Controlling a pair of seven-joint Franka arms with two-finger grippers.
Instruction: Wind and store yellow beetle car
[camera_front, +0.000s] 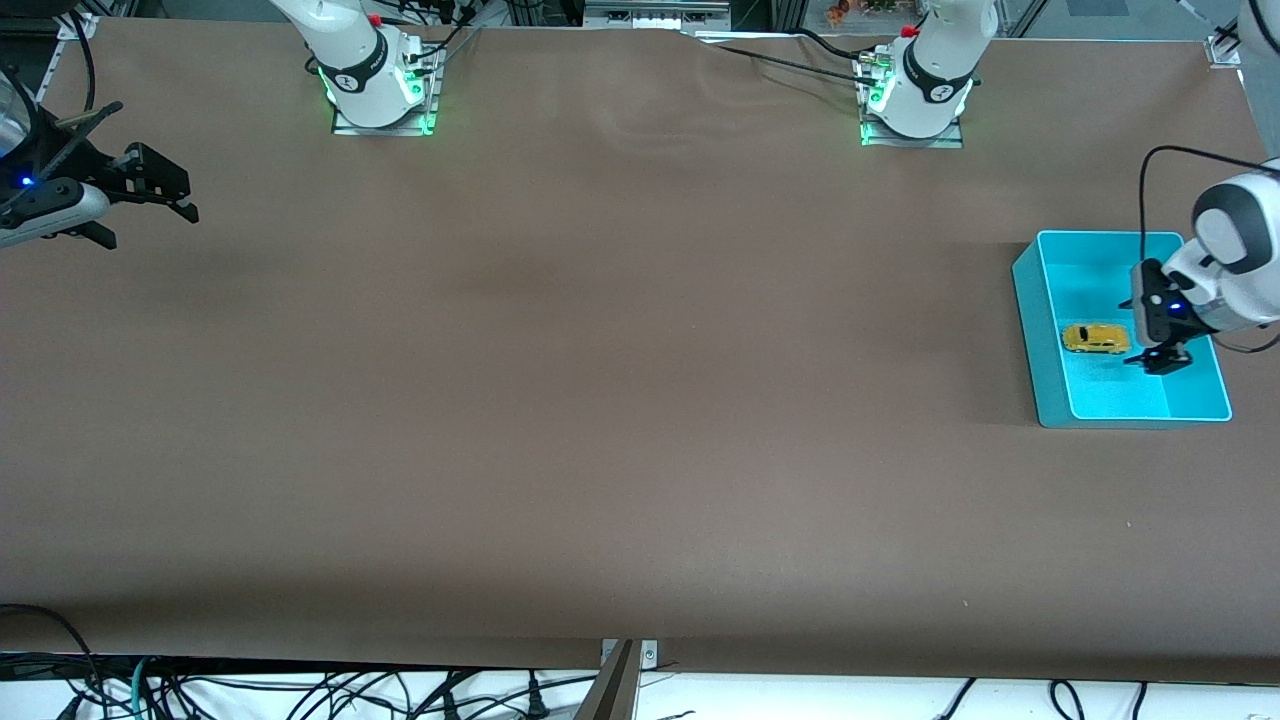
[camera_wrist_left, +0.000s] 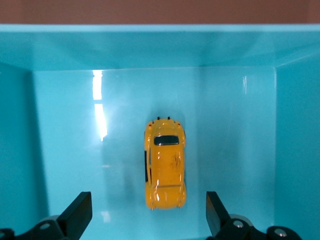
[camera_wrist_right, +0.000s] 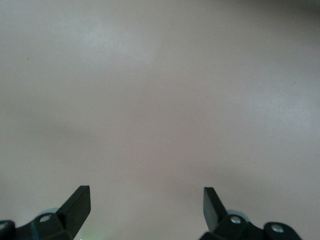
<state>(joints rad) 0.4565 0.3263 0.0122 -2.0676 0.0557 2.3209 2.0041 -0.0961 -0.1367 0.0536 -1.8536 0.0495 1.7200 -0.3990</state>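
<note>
Left gripper (camera_wrist_left: 145, 220): mine, fingers spread, empty, over the cyan bin (camera_front: 1045, 330). Yellow beetle car (camera_wrist_left: 165, 164): on bin floor, released. Step: storing looks done; next, lift straight out. Right gripper (camera_front: 150, 205): spread wide, waiting over the table's right-arm end.

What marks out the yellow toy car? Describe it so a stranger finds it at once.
Look to the left arm's end of the table, where a cyan bin sits. On its floor, wheels down, lies the yellow beetle car, with the open left gripper in the bin beside it. It is the bin's only content: tiny, rounded, bright yellow, dark windows.
</note>
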